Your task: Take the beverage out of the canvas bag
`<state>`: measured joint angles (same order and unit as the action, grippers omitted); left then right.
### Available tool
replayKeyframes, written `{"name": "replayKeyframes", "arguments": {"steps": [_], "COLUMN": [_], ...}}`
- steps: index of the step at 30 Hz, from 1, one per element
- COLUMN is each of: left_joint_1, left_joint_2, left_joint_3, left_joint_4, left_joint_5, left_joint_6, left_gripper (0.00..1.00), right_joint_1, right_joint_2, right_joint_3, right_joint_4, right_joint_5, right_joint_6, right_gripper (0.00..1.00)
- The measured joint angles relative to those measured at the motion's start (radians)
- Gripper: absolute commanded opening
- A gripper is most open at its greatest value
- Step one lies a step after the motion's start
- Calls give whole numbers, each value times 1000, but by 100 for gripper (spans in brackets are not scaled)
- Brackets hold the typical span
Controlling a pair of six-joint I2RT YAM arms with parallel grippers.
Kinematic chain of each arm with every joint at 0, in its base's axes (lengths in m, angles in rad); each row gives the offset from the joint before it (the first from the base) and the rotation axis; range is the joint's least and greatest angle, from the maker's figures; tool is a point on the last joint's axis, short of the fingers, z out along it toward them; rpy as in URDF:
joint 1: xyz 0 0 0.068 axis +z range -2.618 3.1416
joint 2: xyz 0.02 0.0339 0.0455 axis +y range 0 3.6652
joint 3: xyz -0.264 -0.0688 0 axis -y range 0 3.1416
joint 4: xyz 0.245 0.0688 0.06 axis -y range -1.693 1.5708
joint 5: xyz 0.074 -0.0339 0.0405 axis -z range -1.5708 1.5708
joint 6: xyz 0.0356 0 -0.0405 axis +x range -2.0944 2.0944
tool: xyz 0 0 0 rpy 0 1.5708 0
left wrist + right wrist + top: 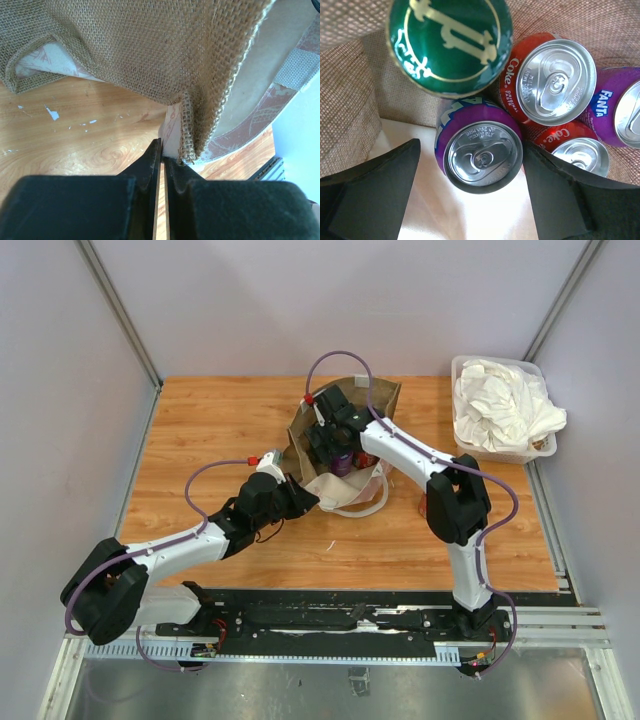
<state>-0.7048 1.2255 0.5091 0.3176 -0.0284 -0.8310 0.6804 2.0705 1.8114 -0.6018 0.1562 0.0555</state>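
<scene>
Right tool: spread open inside canvas bag, straddling upright purple can dead centre, long axis along approach; left tool pinched shut onto bag's near-left corner.

Overhead and close wrist views share canvas bag.

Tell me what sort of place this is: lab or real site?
Likely a lab test cell. Plain pale partition walls box in a wooden table, a metal mounting rail runs along its near edge, and a clear bin of white cloths stands at one side.
</scene>
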Motion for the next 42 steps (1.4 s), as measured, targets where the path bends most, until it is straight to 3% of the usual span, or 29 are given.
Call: {"name": "replayKeyframes", "arguments": {"steps": [7, 12, 15, 17, 18, 31, 42], "left_joint_1": [0, 0, 0, 0, 0, 0, 0], "left_joint_2": [0, 0, 0, 0, 0, 1, 14], "left_joint_3": [0, 0, 0, 0, 0, 0, 0], "left_joint_4": [0, 0, -1, -1, -1, -2, -1], "left_joint_5": [0, 0, 0, 0, 0, -1, 0], "left_joint_6": [0, 0, 0, 0, 0, 0, 0], "left_gripper": [9, 9, 9, 9, 8, 8, 8], "right_joint_1": [-8, -14, -14, -14, -14, -14, -13], "right_joint_2": [13, 24, 24, 24, 24, -17, -391], "right_joint_3": [0, 0, 0, 0, 0, 13, 13], "right_joint_4": [6, 8, 8, 7, 7, -47, -55], "right_joint_5": [1, -2, -2, -2, -2, -11, 49], "right_joint_6": [0, 10, 14, 15, 15, 8, -13], "right_gripper": [72, 57, 37, 7, 1, 1, 1]}}
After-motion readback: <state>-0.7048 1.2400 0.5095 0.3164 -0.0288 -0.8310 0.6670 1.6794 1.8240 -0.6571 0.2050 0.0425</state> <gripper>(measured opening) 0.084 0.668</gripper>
